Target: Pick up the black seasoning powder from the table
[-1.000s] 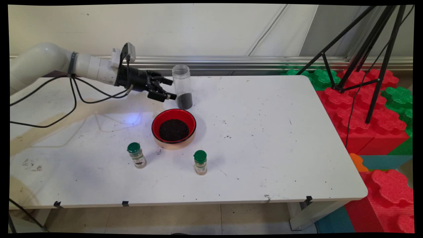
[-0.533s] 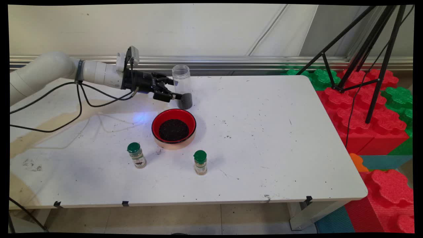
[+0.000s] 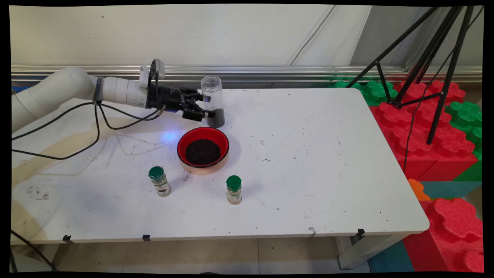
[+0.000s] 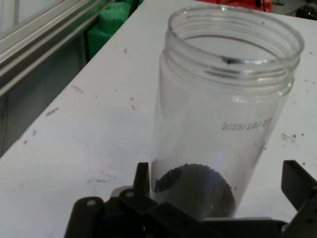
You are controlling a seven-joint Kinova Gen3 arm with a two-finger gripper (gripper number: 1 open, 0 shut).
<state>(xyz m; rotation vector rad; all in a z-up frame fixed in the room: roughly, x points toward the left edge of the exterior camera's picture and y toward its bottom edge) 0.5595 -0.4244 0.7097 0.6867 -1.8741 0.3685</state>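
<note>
Clear jar (image 3: 213, 101) and red bowl (image 3: 203, 150) hold dark grains; the spread gripper (image 3: 205, 107) has advanced around the jar.

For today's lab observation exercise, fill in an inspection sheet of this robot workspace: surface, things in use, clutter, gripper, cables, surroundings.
Surface: white table, stained at left, dark specks scattered.
Things in use: clear jar, upright, lidless, dark grains at its bottom; red bowl of dark grains just in front of it.
Clutter: two green-capped spice bottles, upright.
Gripper: gripper open, fingers on either side of the jar's lower part.
Cables: black cables hanging from the arm.
Surroundings: black tripod, red and green foam blocks at right.
</note>
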